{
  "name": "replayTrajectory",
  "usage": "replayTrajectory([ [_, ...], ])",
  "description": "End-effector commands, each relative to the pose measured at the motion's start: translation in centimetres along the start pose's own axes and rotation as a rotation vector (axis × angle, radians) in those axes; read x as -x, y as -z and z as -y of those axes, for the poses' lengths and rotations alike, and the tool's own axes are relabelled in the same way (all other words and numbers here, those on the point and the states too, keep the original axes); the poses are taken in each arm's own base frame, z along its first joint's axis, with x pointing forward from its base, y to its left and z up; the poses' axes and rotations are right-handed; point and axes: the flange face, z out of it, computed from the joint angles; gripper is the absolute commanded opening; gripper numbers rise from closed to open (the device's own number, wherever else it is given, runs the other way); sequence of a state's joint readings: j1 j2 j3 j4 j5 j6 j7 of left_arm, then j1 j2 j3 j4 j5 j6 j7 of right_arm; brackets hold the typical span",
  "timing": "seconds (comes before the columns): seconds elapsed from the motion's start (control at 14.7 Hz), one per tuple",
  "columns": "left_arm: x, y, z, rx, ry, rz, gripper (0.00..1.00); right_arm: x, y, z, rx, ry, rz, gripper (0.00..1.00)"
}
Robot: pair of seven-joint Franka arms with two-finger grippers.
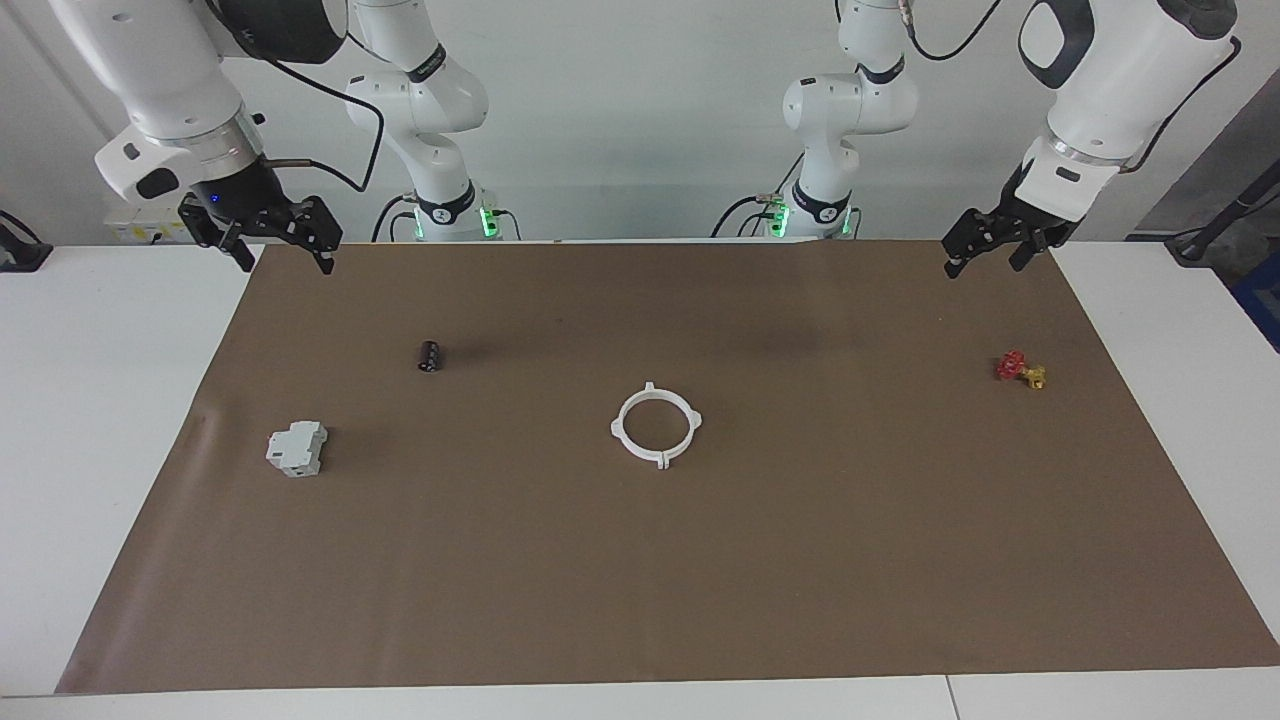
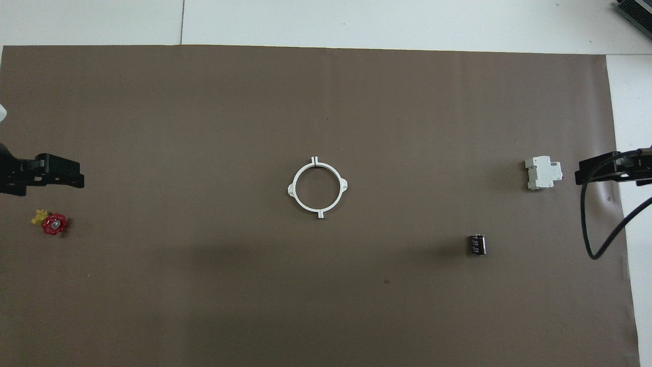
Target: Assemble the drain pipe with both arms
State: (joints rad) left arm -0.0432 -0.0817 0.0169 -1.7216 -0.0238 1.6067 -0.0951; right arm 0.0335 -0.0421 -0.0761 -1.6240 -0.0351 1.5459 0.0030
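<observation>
In the facing view, the thin white plastic drain pipe ring (image 1: 655,425), with small tabs around its rim, lies flat mid-way along the matte brown mat (image 1: 640,600) covering the white worktop (image 1: 100,400); the left tool (image 1: 985,258) and right tool (image 1: 284,252) hang empty over the mat's two robot-side corners, fingers apart, both arms cut off above. In the overhead view, the ring (image 2: 318,187) shows a seam at its farther tab, and both tools (image 2: 56,172) (image 2: 603,171) are clipped by the frame edges, a boxy grey breaker-like block (image 2: 543,173), a small dark cylinder (image 2: 477,244) and a red-and-yellow valve piece (image 2: 51,222) lying well apart.

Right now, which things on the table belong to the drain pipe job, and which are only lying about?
Belongs to the job:
- white ring, two half-arcs joined, mid-mat
- left claw, open
- right claw, open

Lying about:
- grey block
- black cylinder
- red-and-yellow valve
- brown mat
</observation>
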Motion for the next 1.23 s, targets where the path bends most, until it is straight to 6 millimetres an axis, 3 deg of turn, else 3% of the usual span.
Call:
replayTrajectory([
  [0.0, 0.33, 0.35, 0.28, 0.006, 0.016, -0.022, 1.00, 0.33, 0.26, -0.15, 0.009, 0.022, 0.004, 1.00],
  [1.16, 0.83, 0.75, 0.90, 0.003, -0.055, -0.015, 1.00, 0.33, 0.33, -0.15, 0.009, 0.022, 0.002, 1.00],
])
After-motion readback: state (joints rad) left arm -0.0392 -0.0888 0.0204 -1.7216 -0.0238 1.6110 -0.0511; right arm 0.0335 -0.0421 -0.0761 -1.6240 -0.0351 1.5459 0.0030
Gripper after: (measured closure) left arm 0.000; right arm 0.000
